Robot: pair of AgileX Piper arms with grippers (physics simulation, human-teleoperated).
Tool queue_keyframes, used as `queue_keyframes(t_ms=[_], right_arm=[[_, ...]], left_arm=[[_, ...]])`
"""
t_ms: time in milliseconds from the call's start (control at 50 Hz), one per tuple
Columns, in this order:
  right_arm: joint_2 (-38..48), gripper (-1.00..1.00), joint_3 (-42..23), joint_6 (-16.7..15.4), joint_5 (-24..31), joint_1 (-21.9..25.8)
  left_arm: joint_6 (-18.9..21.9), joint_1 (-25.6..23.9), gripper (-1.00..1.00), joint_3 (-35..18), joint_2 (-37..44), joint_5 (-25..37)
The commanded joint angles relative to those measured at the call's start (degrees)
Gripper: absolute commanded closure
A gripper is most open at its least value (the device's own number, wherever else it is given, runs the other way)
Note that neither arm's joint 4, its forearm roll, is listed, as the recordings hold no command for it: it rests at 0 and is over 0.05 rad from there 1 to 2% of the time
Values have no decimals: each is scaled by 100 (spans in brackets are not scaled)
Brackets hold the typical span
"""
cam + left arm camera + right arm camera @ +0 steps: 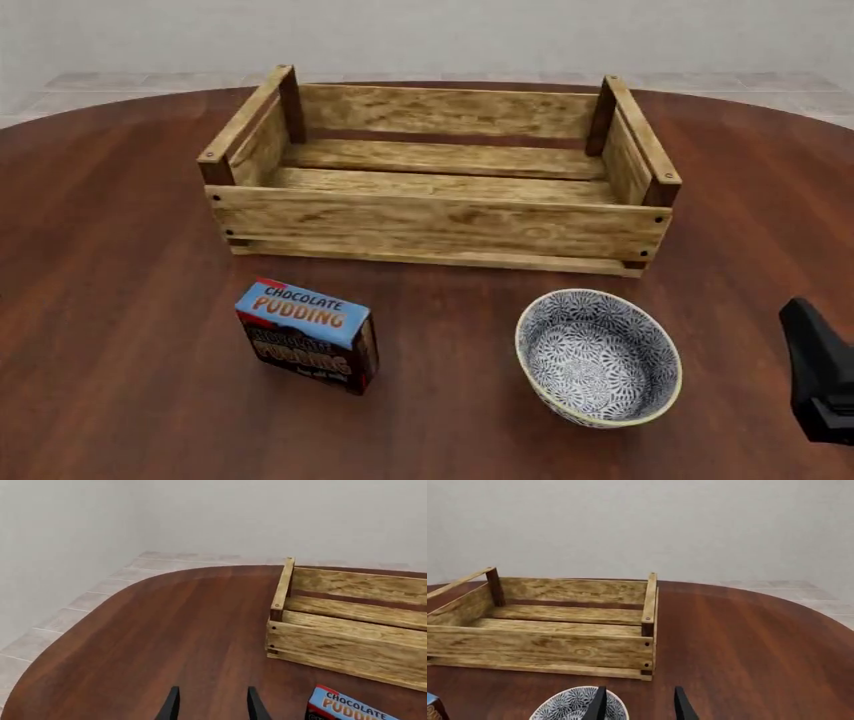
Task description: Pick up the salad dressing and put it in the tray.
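At the front view's right edge, your right gripper point(821, 385) is cut off; both grippers' fingers stand apart, holding nothing.

Dark wood table point(120, 330) — pale wall point(694, 525)

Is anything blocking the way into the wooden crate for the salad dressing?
Nothing visible does. The tray is open on top with bare slats inside; the pudding box and bowl sit in front of it, apart. The salad dressing itself shows in no view.
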Motion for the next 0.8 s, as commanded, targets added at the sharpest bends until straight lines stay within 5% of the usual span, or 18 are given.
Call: queue_keyframes(t_ms=[20,800], right_arm=[[10,-100,5,-21,-4,36],[119,-100,18,-53,-81,113]], left_arm=[[50,385,-100,-4,-4,117],[143,1650,-100,652,-2,61]])
